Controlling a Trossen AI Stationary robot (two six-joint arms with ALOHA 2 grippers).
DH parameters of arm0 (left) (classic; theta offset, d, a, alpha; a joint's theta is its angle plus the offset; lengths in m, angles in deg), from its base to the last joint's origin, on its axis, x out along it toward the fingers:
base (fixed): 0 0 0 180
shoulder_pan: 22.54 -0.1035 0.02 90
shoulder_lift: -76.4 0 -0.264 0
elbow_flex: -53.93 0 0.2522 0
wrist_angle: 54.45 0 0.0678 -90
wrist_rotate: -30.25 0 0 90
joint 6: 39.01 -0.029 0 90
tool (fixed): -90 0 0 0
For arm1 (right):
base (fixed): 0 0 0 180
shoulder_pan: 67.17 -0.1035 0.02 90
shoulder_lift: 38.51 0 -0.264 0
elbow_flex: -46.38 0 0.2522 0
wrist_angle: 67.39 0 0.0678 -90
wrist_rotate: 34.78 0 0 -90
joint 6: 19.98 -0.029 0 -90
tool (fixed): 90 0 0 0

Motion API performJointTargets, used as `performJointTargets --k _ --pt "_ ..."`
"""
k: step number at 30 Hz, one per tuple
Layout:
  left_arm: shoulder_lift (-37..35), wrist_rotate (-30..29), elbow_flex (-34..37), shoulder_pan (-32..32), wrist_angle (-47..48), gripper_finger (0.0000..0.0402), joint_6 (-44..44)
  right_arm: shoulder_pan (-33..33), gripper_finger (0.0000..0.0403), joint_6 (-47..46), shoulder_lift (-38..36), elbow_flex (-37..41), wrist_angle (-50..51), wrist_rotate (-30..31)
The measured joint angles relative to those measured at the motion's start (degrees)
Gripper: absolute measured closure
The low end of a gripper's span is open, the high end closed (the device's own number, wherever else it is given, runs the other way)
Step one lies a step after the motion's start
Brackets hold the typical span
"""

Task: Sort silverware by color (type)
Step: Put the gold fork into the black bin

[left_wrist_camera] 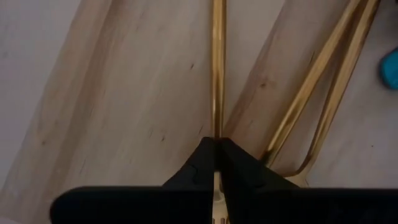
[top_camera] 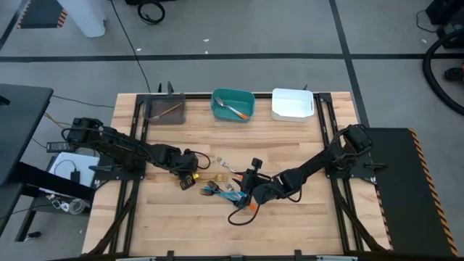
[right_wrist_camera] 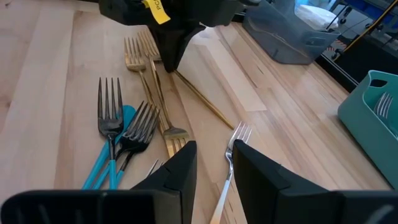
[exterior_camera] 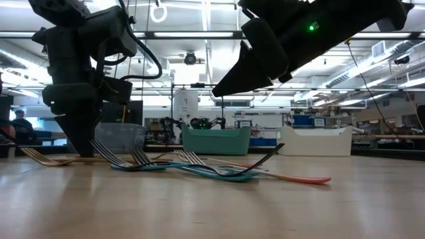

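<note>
left end effector (top_camera: 190, 178): down at counter (top_camera: 290, 225), left of centre, fingers (left_wrist_camera: 200, 167) pinched together on gold utensil (left_wrist_camera: 217, 74); wrist view shows the gold stem running straight out from between the tips
right end effector (right_wrist_camera: 213, 167): raised over the pile, right of it, fingers (right_wrist_camera: 176, 175) apart, nothing between them
silverware pile (top_camera: 228, 190): mid-counter, between the two end effectors, pieces overlapping
gold forks (right_wrist_camera: 144, 59): two side by side on the pile's left edge, right beside the left end effector; another gold fork head (right_wrist_camera: 176, 138) closer to the right end effector
dark forks (right_wrist_camera: 111, 115): two, tines fanned, lying over blue handles (right_wrist_camera: 102, 174)
silver fork (right_wrist_camera: 233, 146): lying loose beside the pile, apart from the gold stem
orange handle (exterior_camera: 299, 177): sticking out on the pile's right end in low view
grey bin (top_camera: 164, 110): back edge, left, a gold piece inside
teal bin (top_camera: 233, 104): back edge, middle, fork with orange handle (top_camera: 233, 109) inside
white bin (top_camera: 292, 104): back edge, right, contents cannot tell
person (exterior_camera: 20, 123): far background, left, in low view
</note>
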Motion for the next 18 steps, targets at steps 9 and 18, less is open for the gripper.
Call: performJointTargets --k 9,18 --pt "-0.01 0.67 0.69 -0.02 -0.52 0.0385 -0.24 0.00 0.0294 -0.03 0.00 0.00 -0.02 -0.04" --pt "-2.26 1.22 -2.37 -0.88 4.99 0.0385 -2.55 0.00 0.0294 -0.17 0.00 0.00 -0.08 -0.07"
